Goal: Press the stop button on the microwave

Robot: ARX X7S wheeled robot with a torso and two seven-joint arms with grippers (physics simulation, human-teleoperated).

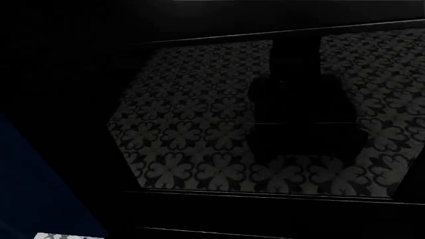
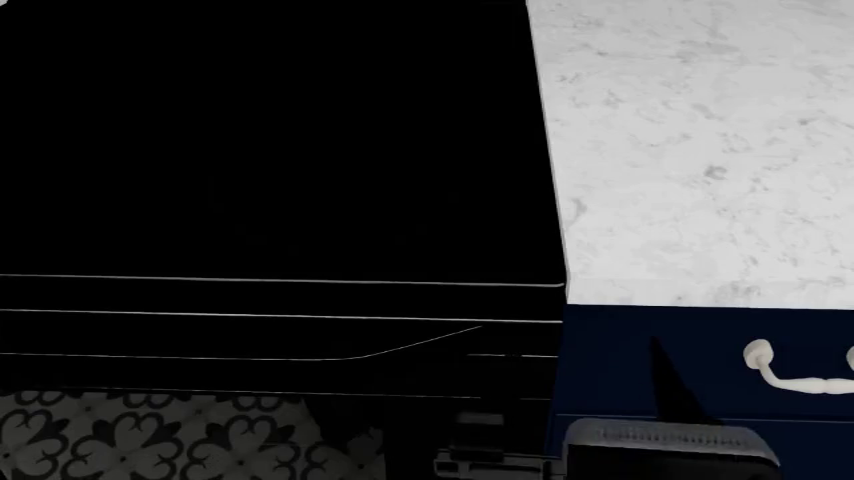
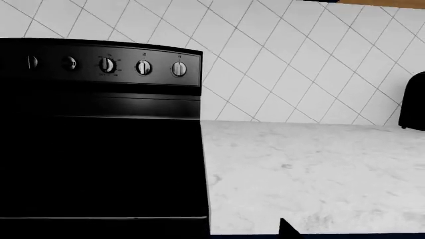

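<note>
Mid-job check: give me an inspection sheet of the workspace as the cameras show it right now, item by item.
Surface: white marble countertop, bare where visible.
Job's things: microwave and its stop button, nothing seen; a dark object at the right wrist view's edge cannot be identified.
Clutter: nothing seen.
Grippers: left not in view; right only a dark tip, state cannot be told.
Cables: nothing seen.
Surroundings: black stove with a row of knobs left of the counter; white tiled wall behind; navy drawer with a white handle below; patterned floor tiles.
</note>
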